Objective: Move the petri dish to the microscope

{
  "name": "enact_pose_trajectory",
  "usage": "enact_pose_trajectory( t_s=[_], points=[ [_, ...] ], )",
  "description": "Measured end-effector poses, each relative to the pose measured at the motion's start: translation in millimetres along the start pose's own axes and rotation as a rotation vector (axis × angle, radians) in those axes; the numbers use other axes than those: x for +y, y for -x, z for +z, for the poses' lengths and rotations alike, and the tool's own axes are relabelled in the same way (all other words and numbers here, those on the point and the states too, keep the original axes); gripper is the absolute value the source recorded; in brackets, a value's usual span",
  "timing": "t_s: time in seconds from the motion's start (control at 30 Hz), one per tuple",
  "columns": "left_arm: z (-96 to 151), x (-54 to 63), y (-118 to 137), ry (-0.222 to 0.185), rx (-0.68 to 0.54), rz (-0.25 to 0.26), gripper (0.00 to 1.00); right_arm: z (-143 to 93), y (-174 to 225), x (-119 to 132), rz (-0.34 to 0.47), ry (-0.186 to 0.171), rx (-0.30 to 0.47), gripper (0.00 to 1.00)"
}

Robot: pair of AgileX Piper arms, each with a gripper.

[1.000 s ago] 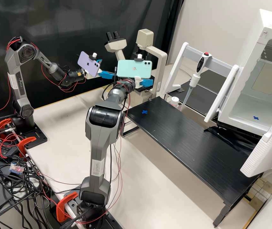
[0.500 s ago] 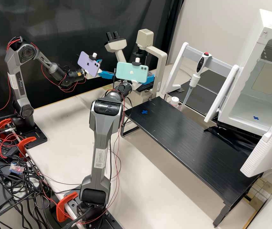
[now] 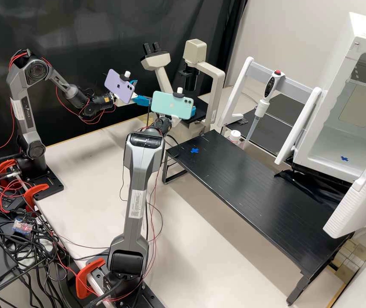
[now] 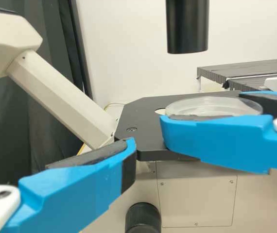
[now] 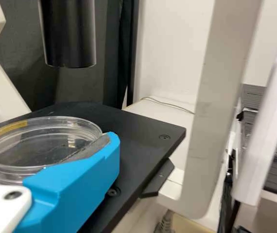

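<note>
Microscope (image 3: 194, 52), one, right gripper (image 3: 193, 110) clasping one petri dish (image 5: 39, 141), left gripper (image 3: 143, 91) spread, empty

1 mint phone (image 3: 172, 105), 1 lilac phone (image 3: 120, 87) (both pastel), cream microscope (image 3: 218, 87).

Clear round petri dish (image 5: 39, 145) over black microscope stage (image 5: 146, 128), dish edge against grey-padded blue finger (image 5: 87, 174) of right gripper (image 3: 193, 110) in foreground, black cylinder (image 5: 69, 34) above stage, pale upright frame (image 5: 216, 111) beyond stage edge.
</note>
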State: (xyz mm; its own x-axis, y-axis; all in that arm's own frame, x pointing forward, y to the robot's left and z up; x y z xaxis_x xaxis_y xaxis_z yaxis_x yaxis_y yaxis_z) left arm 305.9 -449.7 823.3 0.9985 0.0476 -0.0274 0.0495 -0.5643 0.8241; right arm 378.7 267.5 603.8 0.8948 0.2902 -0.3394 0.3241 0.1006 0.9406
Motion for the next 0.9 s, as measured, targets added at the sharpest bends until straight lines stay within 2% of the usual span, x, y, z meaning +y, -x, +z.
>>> enact_pose_trajectory(
  t_s=[0.17,0.5,0.53,0.77,0.9],
  points=[
    [0.0,0.0,0.0,0.0,0.0,0.0,1.0,-1.5,-12.3,0.9,-0.013,-0.015,-0.001,0.0],
    [0.0,0.0,0.0,0.0,0.0,0.0,1.0,5.0,-46.0,9.8,0.011,0.005,-0.047,0.0],
    [0.0,0.0,0.0,0.0,0.0,0.0,1.0,5.4,-47.2,11.9,0.018,0.006,-0.048,1.0],
    [0.0,0.0,0.0,0.0,0.0,0.0,1.0,16.2,-53.6,16.0,0.007,0.008,-0.075,1.0],
    [0.0,0.0,0.0,0.0,0.0,0.0,1.0,18.7,-52.8,12.9,-0.009,0.046,-0.067,1.0]
  ],
)
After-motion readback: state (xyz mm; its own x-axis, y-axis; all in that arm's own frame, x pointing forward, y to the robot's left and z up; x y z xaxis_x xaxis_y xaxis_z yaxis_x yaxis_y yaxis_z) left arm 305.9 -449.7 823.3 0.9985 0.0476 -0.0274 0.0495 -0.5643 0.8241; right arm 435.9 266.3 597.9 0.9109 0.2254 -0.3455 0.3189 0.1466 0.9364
